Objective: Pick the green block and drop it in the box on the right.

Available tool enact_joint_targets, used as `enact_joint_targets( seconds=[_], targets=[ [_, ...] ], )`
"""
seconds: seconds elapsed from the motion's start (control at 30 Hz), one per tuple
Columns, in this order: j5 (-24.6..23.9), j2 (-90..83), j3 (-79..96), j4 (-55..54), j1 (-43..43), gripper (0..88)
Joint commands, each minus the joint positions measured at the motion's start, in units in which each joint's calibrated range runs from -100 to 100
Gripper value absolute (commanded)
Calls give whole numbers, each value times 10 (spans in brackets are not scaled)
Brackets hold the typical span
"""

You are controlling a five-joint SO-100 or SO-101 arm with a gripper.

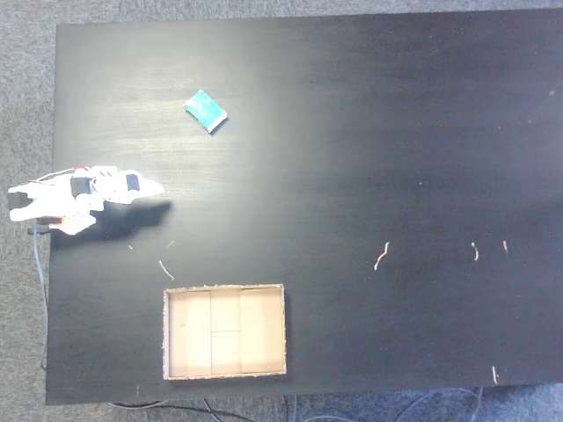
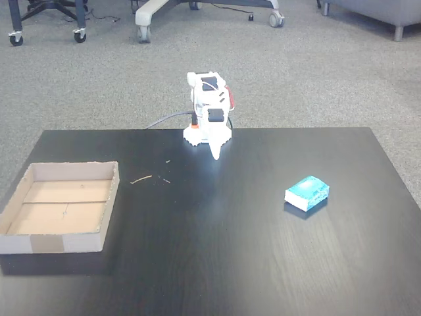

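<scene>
In a fixed view, the box (image 2: 62, 207) sits empty at the table's left, the folded arm's gripper (image 2: 215, 153) points down mid-rear, jaws shut, and the green block (image 2: 307, 193) lies apart at right.

The claw's jaws are shut.

A black table (image 1: 396, 132) with a faint wood grain sits on grey carpet (image 2: 99, 85). Pale scraps lie scattered on the table, one curled scrap (image 1: 381, 256) toward its lower right in a fixed view. Beyond the table's far edge, chair bases on castors (image 2: 148, 16) stand on the carpet.
</scene>
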Motion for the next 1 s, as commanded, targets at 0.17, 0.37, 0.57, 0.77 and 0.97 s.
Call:
enact_joint_targets(
  seconds=[0.17, 0.37, 0.57, 0.77, 0.97],
  targets=[
    [3, -3, 14, -18, -2, 1],
    [-8, -3, -7, -55, -9, 1],
    [-30, 219, -336, -13, -105, 1],
    [63, 573, -647, 129, -195, 133],
    [72, 836, -814, 184, -189, 466]
  ],
)
